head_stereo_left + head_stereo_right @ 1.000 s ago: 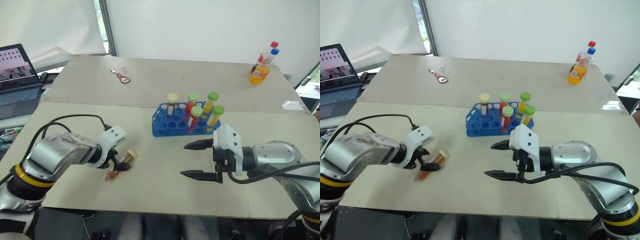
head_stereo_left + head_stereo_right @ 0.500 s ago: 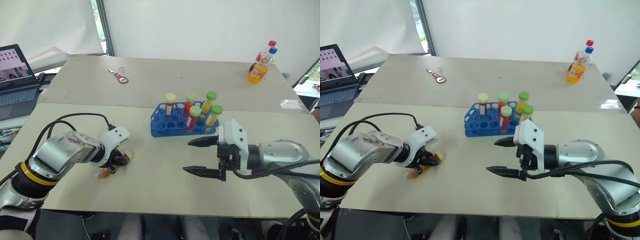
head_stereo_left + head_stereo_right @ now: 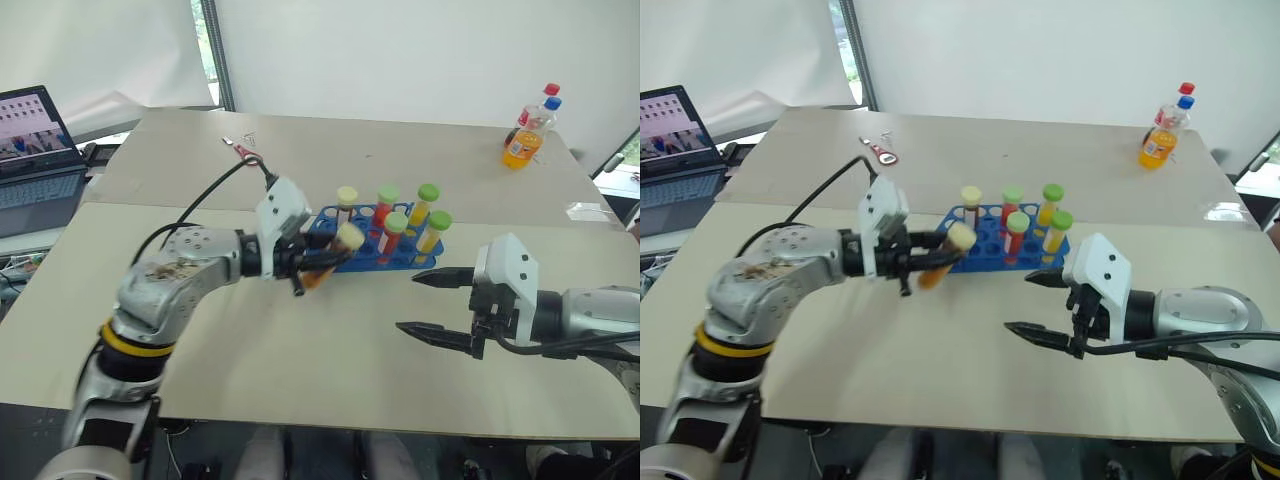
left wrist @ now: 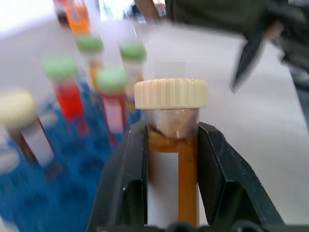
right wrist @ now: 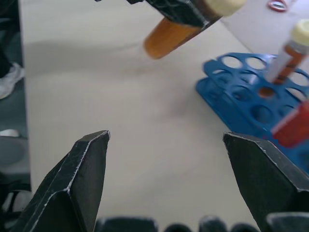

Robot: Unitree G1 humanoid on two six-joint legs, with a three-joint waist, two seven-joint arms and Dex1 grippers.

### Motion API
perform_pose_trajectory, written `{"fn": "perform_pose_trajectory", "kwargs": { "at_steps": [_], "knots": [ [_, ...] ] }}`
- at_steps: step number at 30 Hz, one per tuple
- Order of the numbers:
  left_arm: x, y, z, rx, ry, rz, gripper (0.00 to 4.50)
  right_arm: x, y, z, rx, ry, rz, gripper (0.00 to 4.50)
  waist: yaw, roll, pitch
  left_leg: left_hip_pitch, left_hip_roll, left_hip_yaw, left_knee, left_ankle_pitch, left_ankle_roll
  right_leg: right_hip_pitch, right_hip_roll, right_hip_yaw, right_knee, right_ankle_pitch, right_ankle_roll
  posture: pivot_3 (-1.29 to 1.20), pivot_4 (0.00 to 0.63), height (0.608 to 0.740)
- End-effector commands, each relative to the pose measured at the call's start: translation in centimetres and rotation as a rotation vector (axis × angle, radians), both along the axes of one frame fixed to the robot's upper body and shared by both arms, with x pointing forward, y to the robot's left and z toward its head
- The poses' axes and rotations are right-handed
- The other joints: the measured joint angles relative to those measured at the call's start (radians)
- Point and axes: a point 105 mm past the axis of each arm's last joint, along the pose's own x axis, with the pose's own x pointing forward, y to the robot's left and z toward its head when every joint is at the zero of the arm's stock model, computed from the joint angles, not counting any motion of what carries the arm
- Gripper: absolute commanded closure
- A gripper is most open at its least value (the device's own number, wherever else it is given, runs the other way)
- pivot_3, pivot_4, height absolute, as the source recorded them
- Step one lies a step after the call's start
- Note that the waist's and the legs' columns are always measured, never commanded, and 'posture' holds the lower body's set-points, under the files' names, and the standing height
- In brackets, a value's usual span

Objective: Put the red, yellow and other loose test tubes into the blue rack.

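Left hand [image 3: 312, 262] pinching the amber-brown tube [image 3: 330, 258] with ribbed cream cap between black fingers [image 4: 222, 183], held tilted in the air just beside the blue rack's [image 3: 335, 262] near left corner. Right hand [image 3: 436, 305] spread wide and empty above bare pale surface [image 3: 300, 370] right of the rack, with open room between the two hands. Five capped tubes upright in the round-holed plastic rack, orange soda bottles [image 3: 528, 132] well apart at the far right corner, laptop [image 3: 35, 150] past the left edge.

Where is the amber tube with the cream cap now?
The amber tube is clamped in the left gripper, held above the table beside the blue rack's left end.
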Motion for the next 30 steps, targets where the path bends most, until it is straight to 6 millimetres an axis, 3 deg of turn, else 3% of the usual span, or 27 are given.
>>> {"fn": "perform_pose_trajectory", "kwargs": {
  "at_steps": [1, 11, 16, 30],
  "knots": [
    [2.8, -0.9, 1.5, -0.126, -0.109, 0.090, 3.62, 0.6, -0.7, 1.5, -0.005, -0.095, -0.113, 0.34, 0.002, 0.000, 0.000, 0.000, 0.000, 0.000, 0.000, 0.000, 0.000, 0.000, 0.000, 0.000, 0.000, 0.000, 0.000, 0.00, 0.150, 0.740],
    [7.5, -2.7, 0.6, -0.258, -0.051, 0.177, 3.62, 0.5, -1.8, 1.4, -0.037, -0.095, -0.268, 0.34, 0.002, 0.000, 0.000, -0.004, -0.001, -0.003, 0.001, -0.001, 0.001, -0.002, -0.001, 0.000, -0.002, 0.001, 0.002, 0.00, 0.150, 0.740],
    [7.9, -3.2, -0.9, -0.238, -0.018, 0.169, 3.62, 0.4, -2.3, 1.2, -0.041, -0.084, -0.308, 0.34, 0.002, 0.000, 0.000, -0.004, -0.001, -0.004, 0.001, -0.001, 0.001, -0.001, -0.001, -0.001, -0.002, 0.001, 0.002, 0.00, 0.150, 0.740],
    [8.3, -3.9, -2.3, -0.249, -0.045, 0.208, 3.62, -0.1, -2.4, 0.4, -0.040, -0.029, -0.328, 0.34, 0.003, 0.000, 0.000, -0.004, -0.001, -0.007, 0.001, -0.001, 0.001, -0.001, -0.001, -0.001, -0.002, 0.001, 0.002, 0.00, 0.150, 0.740]
  ]
}}
